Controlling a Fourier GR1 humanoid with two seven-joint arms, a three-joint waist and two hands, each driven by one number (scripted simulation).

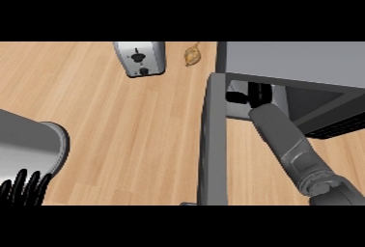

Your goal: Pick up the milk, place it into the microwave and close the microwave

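The grey microwave (299, 60) stands at the back right with its door (212, 144) swung open toward me. My right forearm (288, 140) reaches into the microwave's opening, where the black right hand (246, 94) shows only partly under the top edge. No milk carton shows anywhere; whether the hand holds it is hidden. My left hand (25, 188) rests open at the lower left edge, fingers up.
A silver toaster (140, 58) stands at the back centre, with a small brown onion-like vegetable to its right. A large grey metal vessel (32, 144) sits at the left edge, just above my left hand. Wooden counter (128, 125) stretches between them.
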